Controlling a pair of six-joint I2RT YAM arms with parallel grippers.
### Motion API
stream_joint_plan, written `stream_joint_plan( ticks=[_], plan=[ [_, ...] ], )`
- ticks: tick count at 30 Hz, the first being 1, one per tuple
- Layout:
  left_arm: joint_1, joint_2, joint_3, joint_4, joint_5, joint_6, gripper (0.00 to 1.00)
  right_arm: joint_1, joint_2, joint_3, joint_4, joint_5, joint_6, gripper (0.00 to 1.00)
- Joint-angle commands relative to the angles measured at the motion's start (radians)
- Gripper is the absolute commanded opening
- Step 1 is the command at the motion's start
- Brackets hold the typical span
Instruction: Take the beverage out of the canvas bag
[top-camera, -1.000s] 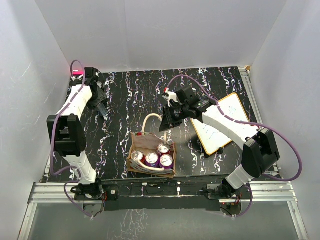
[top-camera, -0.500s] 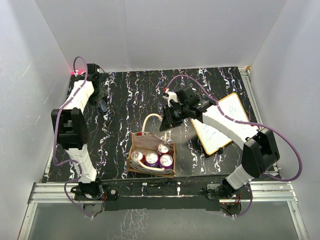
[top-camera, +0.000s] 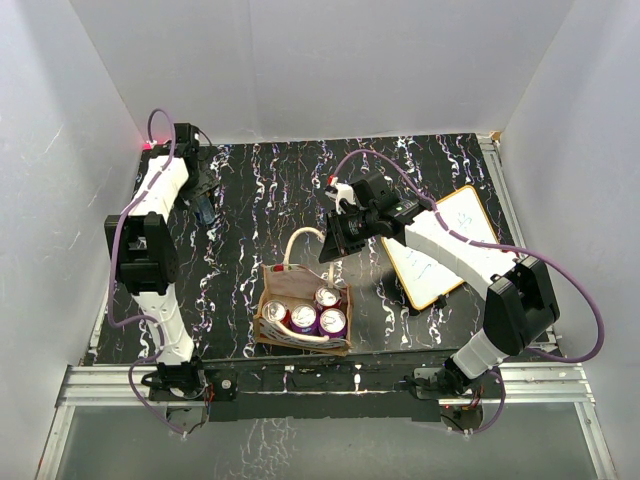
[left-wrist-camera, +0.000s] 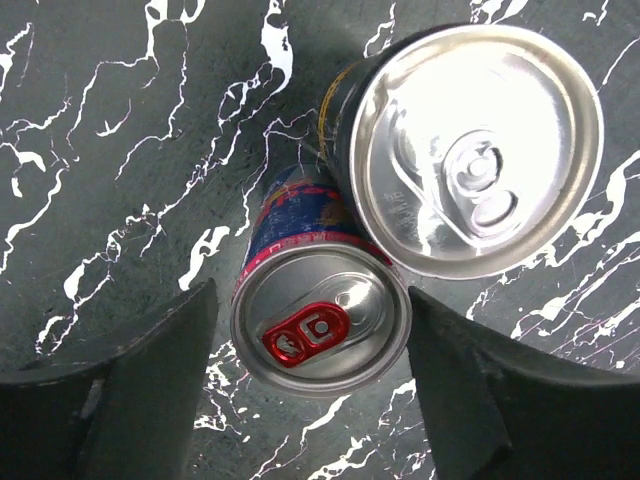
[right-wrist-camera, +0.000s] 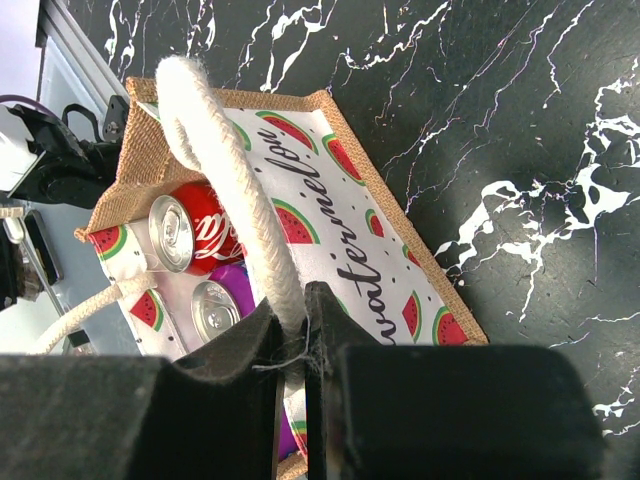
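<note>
The canvas bag (top-camera: 300, 285) stands near the table's front and holds several cans (top-camera: 303, 318). In the right wrist view it shows a tan rim and a watermelon-print side (right-wrist-camera: 340, 215), with a red cola can (right-wrist-camera: 175, 232) and a purple can (right-wrist-camera: 215, 305) inside. My right gripper (right-wrist-camera: 295, 300) is shut on the bag's cream rope handle (right-wrist-camera: 215, 150) and holds it up above the bag (top-camera: 335, 245). My left gripper (left-wrist-camera: 311, 292) is open at the far left (top-camera: 203, 210), its fingers either side of an upright blue-red can with a red tab (left-wrist-camera: 320, 320).
A bigger dark can (left-wrist-camera: 475, 150) stands touching the red-tab can. An orange-framed whiteboard (top-camera: 440, 245) lies to the right of the bag, under my right arm. White walls close in the table on the left, back and right.
My left arm has swung further toward the far left corner, carrying its gripper a little away from me. The right arm and the bag have not moved.
</note>
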Motion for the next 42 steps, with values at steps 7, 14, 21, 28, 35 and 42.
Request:
stream_joint_plan(
  ticks=[7,14,21,28,35,42],
  plan=[
    [0.005,-0.177,0.007,-0.052,0.032,0.022,0.91,0.004,-0.009,0.046,0.002,0.007,-0.017,0.12],
    [0.002,-0.465,-0.287,0.042,0.346,-0.059,0.92,0.004,-0.025,0.033,-0.005,0.016,-0.024,0.12],
    [-0.097,-0.816,-0.650,0.107,0.557,-0.234,0.88,0.003,-0.035,0.037,-0.010,0.033,-0.030,0.12],
    [-0.383,-1.069,-0.766,0.122,0.456,-0.425,0.84,0.004,-0.026,0.072,-0.031,0.082,-0.024,0.12],
    [-0.515,-1.080,-0.726,0.099,0.390,-0.452,0.80,0.003,0.015,0.198,-0.109,0.246,-0.047,0.12],
    [-0.709,-0.995,-0.707,0.169,0.294,-0.488,0.75,0.001,0.063,0.248,-0.125,0.192,-0.043,0.12]
  ],
)
